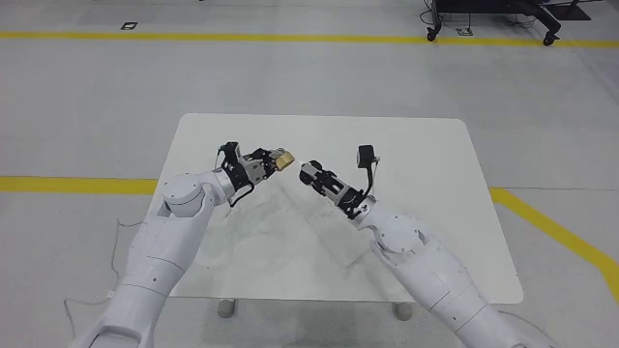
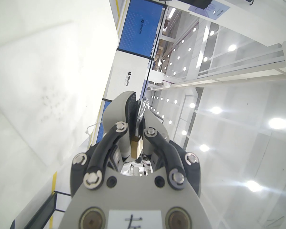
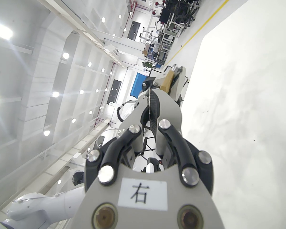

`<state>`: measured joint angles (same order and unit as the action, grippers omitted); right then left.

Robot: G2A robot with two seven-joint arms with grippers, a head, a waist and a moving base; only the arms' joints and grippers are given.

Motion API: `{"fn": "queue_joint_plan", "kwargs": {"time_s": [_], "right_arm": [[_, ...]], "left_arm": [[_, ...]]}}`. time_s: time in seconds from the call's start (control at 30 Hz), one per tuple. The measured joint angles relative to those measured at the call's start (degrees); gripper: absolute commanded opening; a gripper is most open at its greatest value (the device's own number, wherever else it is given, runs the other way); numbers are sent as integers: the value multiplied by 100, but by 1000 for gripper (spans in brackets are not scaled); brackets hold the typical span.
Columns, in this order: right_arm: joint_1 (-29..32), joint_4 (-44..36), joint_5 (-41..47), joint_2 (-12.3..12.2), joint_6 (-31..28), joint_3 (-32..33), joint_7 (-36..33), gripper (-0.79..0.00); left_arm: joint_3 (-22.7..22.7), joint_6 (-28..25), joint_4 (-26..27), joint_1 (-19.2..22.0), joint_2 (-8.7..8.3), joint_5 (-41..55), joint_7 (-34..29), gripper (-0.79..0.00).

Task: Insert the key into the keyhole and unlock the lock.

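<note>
White rounded arms (image 1: 160,242); grey left hand (image 2: 139,106) and right hand (image 3: 151,96) with black linkages (image 2: 104,141), silver screws (image 2: 93,179), white character labels (image 3: 143,194).

A: Where's the lock (image 1: 281,160)?
B: In the left gripper (image 2: 136,110), above the table's (image 1: 426,155) middle.
A: And the key (image 3: 148,100)?
B: In the right gripper (image 1: 308,171), just right of the lock, with a gap between them.

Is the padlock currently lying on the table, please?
No, the padlock is clamped in the left gripper, held up off the table.
</note>
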<state>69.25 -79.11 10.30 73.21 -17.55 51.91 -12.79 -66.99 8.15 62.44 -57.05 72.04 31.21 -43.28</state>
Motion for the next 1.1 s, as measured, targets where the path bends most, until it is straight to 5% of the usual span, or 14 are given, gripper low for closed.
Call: {"fn": "queue_joint_plan", "kwargs": {"time_s": [0.4, 1.1], "right_arm": [[464, -709, -460, 119, 946, -211, 982, -785], [554, -614, -706, 281, 936, -160, 1362, -785]], "left_arm": [[-102, -16, 385, -236, -39, -100, 224, -785], [49, -167, 907, -426, -59, -778, 630, -785]]}}
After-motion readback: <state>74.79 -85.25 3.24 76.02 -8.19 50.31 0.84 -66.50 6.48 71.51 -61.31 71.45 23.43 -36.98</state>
